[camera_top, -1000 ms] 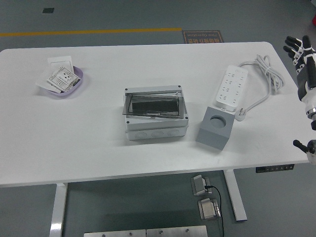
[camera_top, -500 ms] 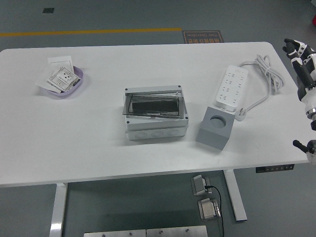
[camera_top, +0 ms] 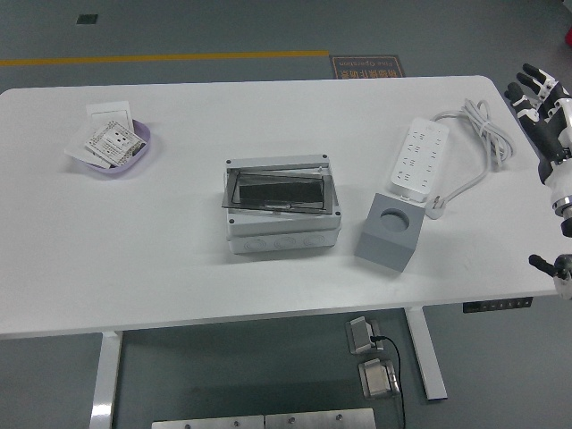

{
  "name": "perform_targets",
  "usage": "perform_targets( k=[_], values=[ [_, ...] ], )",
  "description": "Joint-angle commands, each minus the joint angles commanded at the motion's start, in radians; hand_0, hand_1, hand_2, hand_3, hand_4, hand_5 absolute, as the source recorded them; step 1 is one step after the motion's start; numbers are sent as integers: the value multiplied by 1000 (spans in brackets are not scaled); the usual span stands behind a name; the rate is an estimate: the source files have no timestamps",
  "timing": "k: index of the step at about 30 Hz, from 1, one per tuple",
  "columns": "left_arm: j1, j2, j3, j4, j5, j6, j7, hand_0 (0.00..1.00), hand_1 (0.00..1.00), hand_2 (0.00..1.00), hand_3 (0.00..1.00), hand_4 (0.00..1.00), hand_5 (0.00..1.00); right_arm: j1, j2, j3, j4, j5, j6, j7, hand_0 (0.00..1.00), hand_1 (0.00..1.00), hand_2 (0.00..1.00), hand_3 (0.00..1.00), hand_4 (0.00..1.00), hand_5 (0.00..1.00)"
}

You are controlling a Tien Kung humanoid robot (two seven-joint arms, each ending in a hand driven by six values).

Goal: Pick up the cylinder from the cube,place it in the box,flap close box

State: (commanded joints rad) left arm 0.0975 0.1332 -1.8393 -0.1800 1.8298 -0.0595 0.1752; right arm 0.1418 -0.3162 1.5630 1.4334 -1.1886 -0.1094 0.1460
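The grey box (camera_top: pixel 282 214) stands at the table's middle, its dark see-through flap (camera_top: pixel 273 192) lying low over the opening. What is under the flap is too dark to make out. The grey cube (camera_top: pixel 388 234) stands to the right of the box; its top shows a round recess and no cylinder stands out of it. My right hand (camera_top: pixel 539 96) is at the picture's right edge, beyond the table's far right corner, fingers spread and holding nothing. It is far from the cube and the box. The left arm is out of view.
A white power strip (camera_top: pixel 416 159) with its coiled cord (camera_top: pixel 483 134) lies behind the cube at the right. A purple bowl (camera_top: pixel 112 147) with paper packets sits at the far left. The white table (camera_top: pixel 134 259) has its near edge at the bottom.
The upper rim of the box has not moved since the earliest frame. My right hand has moved slightly at the right edge, its fingers still spread.
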Motion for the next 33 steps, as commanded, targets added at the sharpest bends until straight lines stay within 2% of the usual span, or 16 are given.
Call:
perform_targets(
  k=[4,5,10,11,24,28,29,31,33],
  values=[
    [0,0,2,0,-2,0,0,609,667,602,593,639,273,0,-1,2,-1,-7,14,0,307,371,458,630,723,281],
    [0,0,3,0,-3,0,0,608,668,602,592,638,272,0,-1,3,-1,-7,14,2,731,740,794,734,769,338],
    [0,0,6,0,-6,0,0,608,668,602,592,638,272,-1,-2,4,0,-5,11,5,731,740,794,734,769,338],
    [0,0,6,0,-7,0,0,608,669,602,592,636,272,-1,-1,4,0,-4,11,6,998,998,998,998,910,530],
    [-1,0,8,0,-10,-1,1,608,668,601,591,635,271,1,-2,6,2,-24,5,-4,998,998,998,998,931,567],
    [-1,0,9,0,-11,-1,2,608,668,601,591,635,271,1,-2,5,2,-21,-16,-8,998,998,998,998,931,567],
    [-1,0,9,0,-11,-1,2,609,668,601,591,635,270,1,-2,4,2,-18,-21,-8,998,998,998,998,998,604],
    [-1,1,9,0,-12,-1,2,609,668,601,591,635,270,1,-3,2,4,-15,-36,-6,998,998,998,998,998,604],
    [-1,1,11,0,-14,-1,2,609,668,601,591,635,270,2,-3,2,11,-11,-85,-11,998,998,998,998,998,604]
  ],
)
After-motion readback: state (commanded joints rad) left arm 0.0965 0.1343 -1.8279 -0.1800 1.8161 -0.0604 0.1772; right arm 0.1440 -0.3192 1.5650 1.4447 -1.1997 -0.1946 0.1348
